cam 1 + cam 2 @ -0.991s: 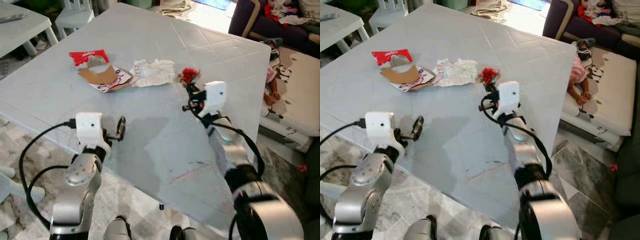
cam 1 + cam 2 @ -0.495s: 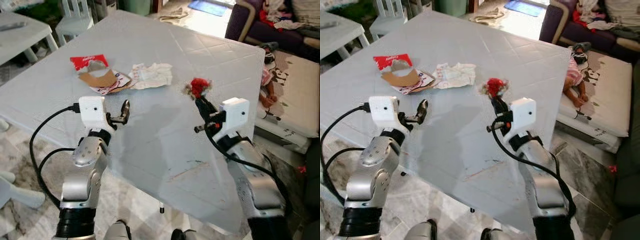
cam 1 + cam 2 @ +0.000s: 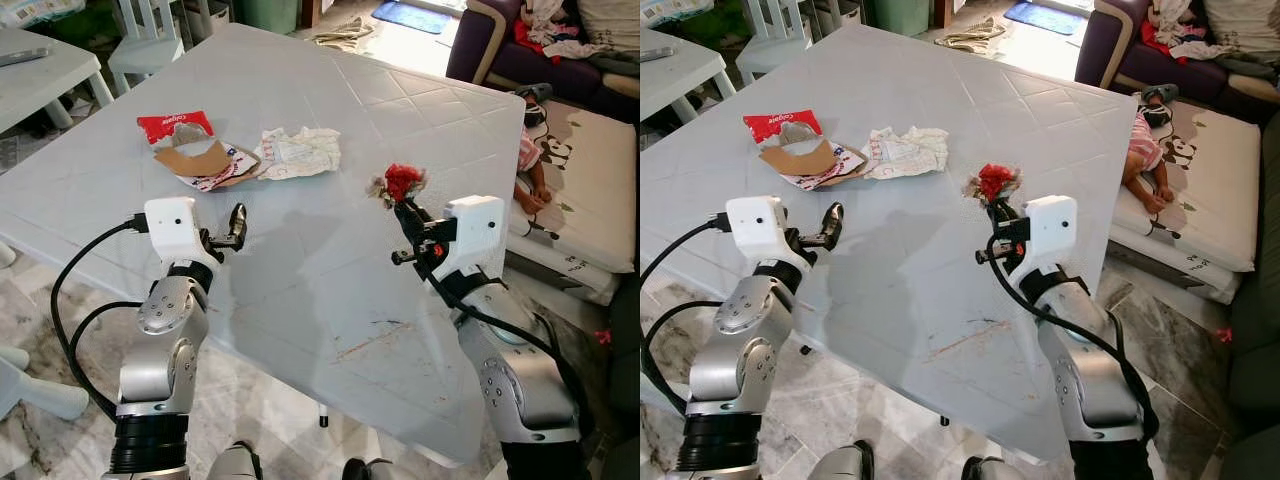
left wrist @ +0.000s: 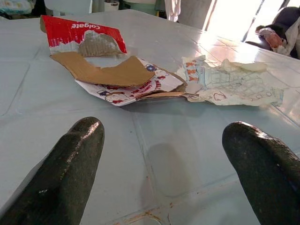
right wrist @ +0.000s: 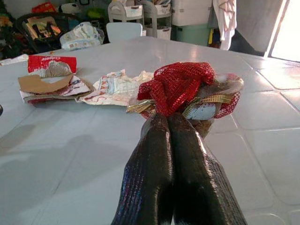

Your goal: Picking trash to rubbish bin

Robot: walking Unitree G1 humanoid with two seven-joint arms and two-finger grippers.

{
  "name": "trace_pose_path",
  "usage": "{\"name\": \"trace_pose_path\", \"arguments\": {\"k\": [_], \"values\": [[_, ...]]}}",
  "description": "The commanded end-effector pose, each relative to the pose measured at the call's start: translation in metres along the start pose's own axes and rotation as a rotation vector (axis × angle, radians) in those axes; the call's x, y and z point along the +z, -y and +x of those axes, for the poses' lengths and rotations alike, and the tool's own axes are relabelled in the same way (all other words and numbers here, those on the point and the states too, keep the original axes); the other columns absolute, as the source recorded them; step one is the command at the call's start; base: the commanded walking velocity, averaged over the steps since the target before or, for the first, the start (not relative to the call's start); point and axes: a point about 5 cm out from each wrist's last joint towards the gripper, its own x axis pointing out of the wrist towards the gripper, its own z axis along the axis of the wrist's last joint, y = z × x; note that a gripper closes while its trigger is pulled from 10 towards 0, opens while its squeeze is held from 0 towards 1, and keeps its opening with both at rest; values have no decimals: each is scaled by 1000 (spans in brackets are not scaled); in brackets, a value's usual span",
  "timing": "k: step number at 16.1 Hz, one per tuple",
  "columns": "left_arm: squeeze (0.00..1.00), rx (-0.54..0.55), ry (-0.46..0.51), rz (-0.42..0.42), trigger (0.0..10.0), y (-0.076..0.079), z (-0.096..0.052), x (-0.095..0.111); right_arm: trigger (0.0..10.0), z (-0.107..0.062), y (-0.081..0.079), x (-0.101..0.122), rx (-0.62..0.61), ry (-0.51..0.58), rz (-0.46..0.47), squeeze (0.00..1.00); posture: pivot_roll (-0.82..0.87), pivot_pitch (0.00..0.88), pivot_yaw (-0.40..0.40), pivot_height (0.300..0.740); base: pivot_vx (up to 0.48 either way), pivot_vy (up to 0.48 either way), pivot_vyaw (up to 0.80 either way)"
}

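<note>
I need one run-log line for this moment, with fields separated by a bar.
right pincer: shut on red mesh trash, above table | left pincer: open, empty | torn cardboard box, crumpled paper: on table

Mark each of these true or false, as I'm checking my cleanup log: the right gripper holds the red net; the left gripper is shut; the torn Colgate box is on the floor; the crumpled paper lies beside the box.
1. The right gripper holds the red net. True.
2. The left gripper is shut. False: its fingers are apart, holding nothing.
3. The torn Colgate box is on the floor. False: it lies on the table.
4. The crumpled paper lies beside the box. True.
</note>
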Motion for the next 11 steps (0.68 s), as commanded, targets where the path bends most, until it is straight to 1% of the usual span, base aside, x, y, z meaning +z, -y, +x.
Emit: {"name": "trace_pose_path", "arguments": {"k": [1,11], "values": [[0,-5,-5,-3,10000,3,1,0,0,0,3,9,-14,23,-2,0,90,116,-89,740,0,405,0],[0,-4,-9,3,10000,2,2,0,0,3,2,11,-20,19,6,0,94,114,-88,740,0,466,0]]}}
